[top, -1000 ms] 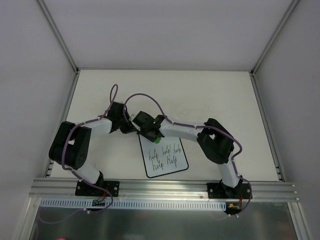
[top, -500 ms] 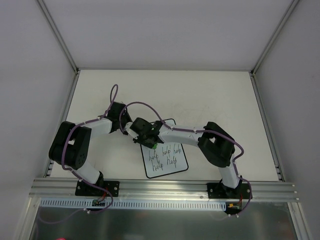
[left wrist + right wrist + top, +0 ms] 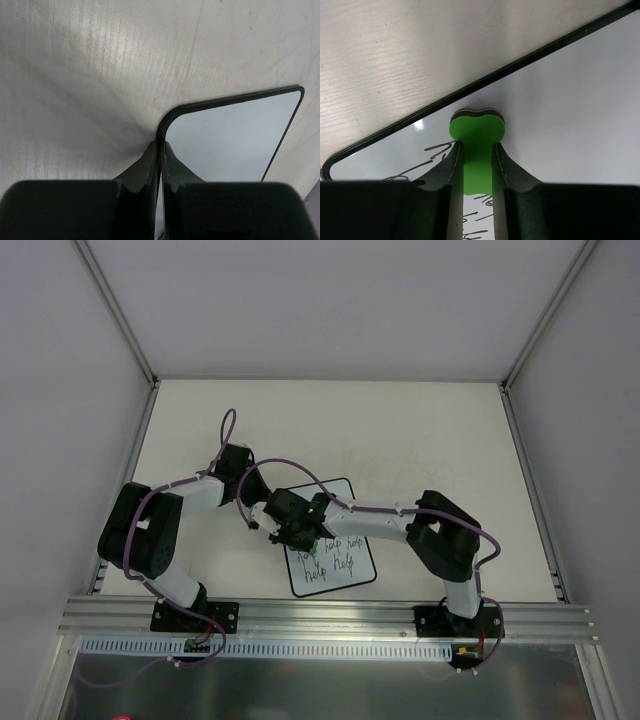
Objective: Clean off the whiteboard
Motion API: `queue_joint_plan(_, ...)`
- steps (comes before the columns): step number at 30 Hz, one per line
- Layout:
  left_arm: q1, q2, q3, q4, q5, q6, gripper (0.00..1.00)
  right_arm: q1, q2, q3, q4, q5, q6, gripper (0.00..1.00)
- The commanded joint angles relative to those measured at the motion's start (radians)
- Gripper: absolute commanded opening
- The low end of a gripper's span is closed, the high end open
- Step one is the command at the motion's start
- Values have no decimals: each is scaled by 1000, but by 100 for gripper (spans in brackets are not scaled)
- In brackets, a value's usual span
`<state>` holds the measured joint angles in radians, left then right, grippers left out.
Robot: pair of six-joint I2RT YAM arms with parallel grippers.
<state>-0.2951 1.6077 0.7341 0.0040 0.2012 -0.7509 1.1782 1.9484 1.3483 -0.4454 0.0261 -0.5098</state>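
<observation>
Your right claw (image 3: 477, 150) pinches the green eraser (image 3: 478, 131) against the whiteboard (image 3: 570, 115) just inside its black border, while your left claw (image 3: 160, 150) is closed on nothing at the board's edge by a rounded corner seen only from its wrist, the right arm (image 3: 370, 515) hiding it overhead, the board and its handwriting (image 3: 338, 558) lying mid-bench (image 3: 90, 60).
</observation>
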Motion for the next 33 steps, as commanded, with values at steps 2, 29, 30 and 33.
queue_joint_plan(2,-7,37,-35,-150,-88,24,0,-29,-20,12,-81,-32,60,0)
queue_joint_plan(29,-246,-140,-114,-274,-152,-113,40,-146,-578,-359,117,279,461,0)
queue_joint_plan(30,-254,-134,-119,-274,-155,-126,35,-146,-586,-368,120,282,468,0)
queue_joint_plan(33,-263,-98,-131,-279,-155,-148,25,-146,-621,-405,137,285,481,0)
